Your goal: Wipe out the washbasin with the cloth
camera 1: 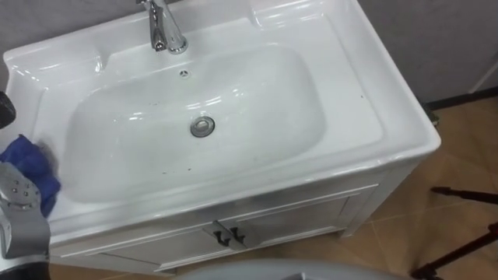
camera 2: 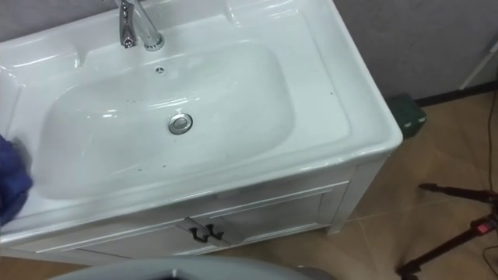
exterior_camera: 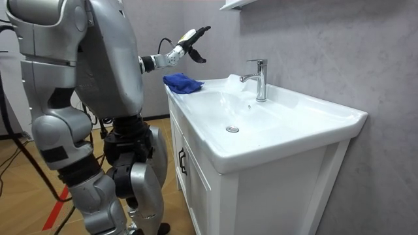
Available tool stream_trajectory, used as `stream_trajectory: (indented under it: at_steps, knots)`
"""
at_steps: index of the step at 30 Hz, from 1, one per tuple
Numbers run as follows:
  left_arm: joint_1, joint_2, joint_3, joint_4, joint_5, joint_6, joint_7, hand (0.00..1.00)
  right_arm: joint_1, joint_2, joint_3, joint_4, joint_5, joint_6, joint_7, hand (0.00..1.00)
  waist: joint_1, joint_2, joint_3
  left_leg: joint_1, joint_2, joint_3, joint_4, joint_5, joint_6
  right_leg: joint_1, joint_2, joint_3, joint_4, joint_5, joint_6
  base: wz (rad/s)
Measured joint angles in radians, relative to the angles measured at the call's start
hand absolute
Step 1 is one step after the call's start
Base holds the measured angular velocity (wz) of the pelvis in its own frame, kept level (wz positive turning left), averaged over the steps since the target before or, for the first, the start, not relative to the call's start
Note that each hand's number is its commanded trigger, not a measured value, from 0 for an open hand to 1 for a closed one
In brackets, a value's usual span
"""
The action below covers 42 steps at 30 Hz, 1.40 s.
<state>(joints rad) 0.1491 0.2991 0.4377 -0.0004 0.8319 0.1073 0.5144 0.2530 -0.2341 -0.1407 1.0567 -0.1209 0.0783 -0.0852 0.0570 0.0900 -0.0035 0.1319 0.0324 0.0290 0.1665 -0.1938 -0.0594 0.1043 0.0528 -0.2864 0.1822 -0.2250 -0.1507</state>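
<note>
A white basin (camera 1: 350, 117) is set in a white cabinet, with a chrome faucet (camera 1: 163, 31) at its back and a round drain (camera 1: 202, 126) in the bowl. Small dark specks dot the bowl. On the basin's left ledge lies a crumpled blue cloth (camera 1: 29, 169); the room view shows the cloth (exterior_camera: 183, 82) at the basin's far end. My left hand (exterior_camera: 188, 40) hangs in the air above the cloth, apart from it, fingers relaxed and open. My left forearm (camera 1: 19, 222) comes in at the lower left corner. I stand at the cabinet's front.
Two dark handles (camera 1: 228, 236) sit on the cabinet doors below the basin. On the wooden floor to the right lie dark tripod legs (camera 1: 467, 194), and a small green box (camera 2: 408, 113) stands by the wall. A grey wall backs the basin.
</note>
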Motion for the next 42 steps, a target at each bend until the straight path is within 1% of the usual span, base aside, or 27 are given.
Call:
stream_trajectory:
  at_steps: [1, 7, 11, 14, 16, 19, 20, 21, 23, 24, 25, 26, 27, 28, 29, 30, 31, 33, 34, 36, 38, 40, 41, 42]
  knots:
    - [-0.004, 0.0, 0.002, -0.001, -0.017, -0.002, 0.0, 0.0, 0.0, 0.001, 0.0, 0.0, 0.0, -0.001, 0.0, 0.0, 0.0, 0.0, 0.0, 0.0, 0.0, -0.002, 0.0, 0.0, 0.0, 0.001, 0.0, -0.001, 0.0, 0.0, 0.0, 0.0]
    - [-0.015, 0.0, 0.035, -0.003, -0.017, -0.008, 0.008, 0.0, 0.004, 0.002, -0.002, 0.002, -0.002, -0.002, -0.003, 0.0, 0.001, 0.0, 0.0002, 0.0, -0.001, -0.001, 0.0, 0.0, 0.0, 0.001, 0.0, -0.001, -0.001, 0.0, 0.001, 0.0]
    - [-0.016, 0.0, 0.051, -0.007, -0.016, -0.012, 0.023, 0.0, 0.021, 0.004, -0.001, 0.002, -0.002, 0.0, -0.005, 0.0, 0.005, 0.004, 0.0007, 0.001, 0.0, 0.001, 0.0, 0.0, 0.0, 0.001, 0.0, 0.0, 0.001, 0.0, 0.001, 0.0]
    - [-0.018, 0.007, 0.082, -0.019, -0.016, -0.03, 0.026, 0.0, 0.02, 0.004, -0.001, 0.002, -0.004, 0.0, -0.003, 0.0, 0.008, 0.005, 0.0006, -0.001, -0.001, -0.001, 0.0, 0.0, 0.0, 0.001, 0.0, 0.0, 0.002, 0.0, 0.001, 0.0]
    - [-0.024, 0.011, 0.116, -0.019, -0.015, -0.042, 0.026, 0.0, 0.021, 0.004, -0.001, 0.005, -0.016, 0.0, 0.0, 0.0, 0.019, 0.006, 0.0006, -0.001, -0.001, 0.0, 0.001, 0.0, 0.0, -0.001, 0.0, 0.005, 0.003, 0.0, 0.001, -0.07]
    - [-0.025, 0.026, 0.163, -0.018, -0.019, -0.042, 0.027, 0.0, 0.015, 0.002, -0.001, 0.033, -0.012, 0.006, 0.004, 0.0, 0.044, 0.008, 0.0009, -0.002, -0.001, 0.0, 0.002, 0.0, 0.0, -0.004, 0.0, 0.008, 0.0, -0.001, 0.001, -0.02]
    - [-0.025, 0.027, 0.169, -0.018, -0.02, -0.042, 0.027, 0.0, 0.016, 0.002, -0.001, 0.033, -0.01, 0.006, 0.004, 0.0, 0.051, 0.01, 0.0006, -0.001, -0.001, 0.0, 0.001, 0.0, 0.0, -0.005, 0.0, 0.009, 0.0, -0.001, 0.001, 0.0]
    - [-0.018, 0.027, 0.18, -0.018, -0.043, -0.043, 0.027, 0.0, 0.018, 0.001, -0.002, 0.033, -0.011, 0.006, 0.004, 0.0, 0.059, 0.013, 0.0, -0.001, -0.002, -0.001, 0.001, 0.0, 0.0, -0.004, -0.001, 0.01, 0.0, -0.001, 0.001, 0.0]
    - [0.003, 0.031, 0.198, -0.007, -0.079, -0.042, 0.03, 0.0, 0.014, -0.002, -0.002, 0.032, -0.014, 0.006, 0.004, 0.0, 0.062, 0.018, -0.0004, -0.002, -0.003, -0.006, 0.001, 0.0, 0.0, -0.003, -0.002, 0.006, 0.001, -0.002, 0.003, 0.02]
    - [0.024, 0.036, 0.21, 0.011, -0.086, -0.043, 0.031, 0.0, 0.009, -0.006, -0.002, 0.031, -0.025, 0.006, 0.007, 0.0, 0.069, 0.024, -0.0029, -0.005, -0.004, -0.011, 0.002, 0.0, 0.0, -0.005, -0.002, 0.006, 0.001, -0.002, 0.004, 0.04]
    - [0.03, 0.037, 0.215, 0.022, -0.087, -0.043, 0.033, 0.0, 0.007, -0.008, -0.002, 0.031, -0.034, 0.006, 0.009, 0.0, 0.071, 0.025, -0.0026, -0.007, -0.005, -0.014, 0.003, 0.0, 0.0, -0.006, -0.003, 0.006, 0.001, -0.002, 0.004, 0.09]
    - [0.04, 0.041, 0.22, 0.043, -0.096, -0.043, 0.041, 0.0, 0.003, -0.01, -0.002, 0.031, -0.046, 0.006, 0.011, 0.0, 0.074, 0.029, -0.0044, -0.014, -0.006, -0.025, 0.006, 0.0, 0.0, -0.008, -0.004, -0.003, 0.001, -0.002, 0.004, 0.22]
    - [0.041, 0.042, 0.226, 0.061, -0.097, -0.044, 0.044, 0.0, 0.001, -0.01, -0.002, 0.03, -0.049, 0.005, 0.012, 0.0, 0.081, 0.033, -0.0063, -0.019, -0.008, -0.038, 0.01, 0.0, 0.0, -0.009, -0.007, -0.015, 0.002, -0.003, 0.005, 0.24]
    - [0.042, 0.042, 0.229, 0.069, -0.097, -0.044, 0.045, 0.0, 0.0, -0.01, -0.002, 0.03, -0.05, 0.005, 0.013, 0.0, 0.09, 0.034, -0.0062, -0.019, -0.009, -0.04, 0.012, 0.0, 0.0, -0.01, -0.007, -0.016, 0.002, -0.003, 0.005, 0.16]
    - [0.044, 0.043, 0.236, 0.082, -0.096, -0.044, 0.051, 0.0, 0.001, -0.01, -0.002, 0.03, -0.047, 0.005, 0.014, 0.0, 0.109, 0.035, -0.0053, -0.02, -0.009, -0.042, 0.016, 0.0, 0.0, -0.01, -0.008, -0.017, 0.003, -0.003, 0.005, 0.05]
    - [0.049, 0.043, 0.243, 0.091, -0.096, -0.044, 0.066, 0.0, 0.002, -0.011, -0.001, 0.03, -0.047, 0.005, 0.017, 0.0, 0.122, 0.033, -0.0039, -0.02, -0.01, -0.045, 0.02, 0.0, 0.0, -0.007, -0.009, -0.02, 0.004, -0.003, 0.005, 0.06]
    - [0.055, 0.042, 0.25, 0.094, -0.097, -0.045, 0.072, 0.0, -0.002, -0.011, -0.001, 0.03, -0.047, 0.004, 0.019, 0.0, 0.129, 0.033, -0.0041, -0.024, -0.011, -0.045, 0.022, 0.0, 0.0, -0.007, -0.01, -0.025, 0.005, -0.005, 0.006, 0.13]
    - [0.089, 0.042, 0.263, 0.095, -0.104, -0.046, 0.087, 0.0, -0.01, -0.018, 0.0, 0.029, -0.045, 0.005, 0.042, 0.0, 0.148, 0.03, -0.0055, -0.035, -0.016, -0.044, 0.03, 0.0, 0.0, -0.021, -0.019, -0.031, 0.025, -0.018, 0.009, 0.17]
    - [0.107, 0.042, 0.271, 0.105, -0.12, -0.047, 0.09, 0.0, -0.015, -0.023, 0.0, 0.029, -0.046, 0.007, 0.05, 0.0, 0.156, 0.03, -0.0058, -0.035, -0.017, -0.051, 0.03, 0.0, 0.0, -0.018, -0.021, -0.04, 0.025, -0.019, 0.009, 0.17]
    - [0.125, 0.042, 0.279, 0.135, -0.139, -0.047, 0.093, 0.0, -0.016, -0.033, -0.001, 0.024, -0.045, 0.008, 0.058, 0.0, 0.166, 0.028, -0.0064, -0.036, -0.021, -0.068, 0.03, 0.0, 0.001, -0.007, -0.025, -0.062, 0.022, -0.021, 0.011, 0.26]
    - [0.143, 0.042, 0.283, 0.166, -0.158, -0.047, 0.094, 0.0, -0.018, -0.044, -0.001, 0.021, -0.046, 0.007, 0.061, 0.0, 0.172, 0.023, -0.0073, -0.037, -0.026, -0.074, 0.033, 0.0, 0.001, 0.001, -0.03, -0.082, 0.021, -0.026, 0.015, 0.36]
    - [0.159, 0.042, 0.284, 0.214, -0.173, -0.048, 0.107, 0.0, -0.032, -0.054, 0.002, 0.021, -0.045, 0.007, 0.06, 0.0, 0.183, 0.021, -0.0076, -0.043, -0.028, -0.075, 0.038, 0.001, 0.001, 0.0, -0.033, -0.092, 0.021, -0.028, 0.018, 0.27]
    - [0.168, 0.042, 0.284, 0.239, -0.174, -0.048, 0.113, 0.0, -0.044, -0.054, 0.007, 0.021, -0.045, 0.006, 0.06, 0.0, 0.188, 0.018, -0.0075, -0.051, -0.03, -0.09, 0.039, 0.001, 0.001, -0.001, -0.034, -0.102, 0.02, -0.028, 0.018, 0.26]
    - [0.178, 0.041, 0.283, 0.253, -0.174, -0.048, 0.122, 0.0, -0.052, -0.052, 0.014, 0.021, -0.041, 0.002, 0.06, 0.0, 0.19, 0.015, -0.0055, -0.053, -0.031, -0.098, 0.039, 0.001, 0.001, -0.003, -0.034, -0.11, 0.02, -0.029, 0.018, 0.26]
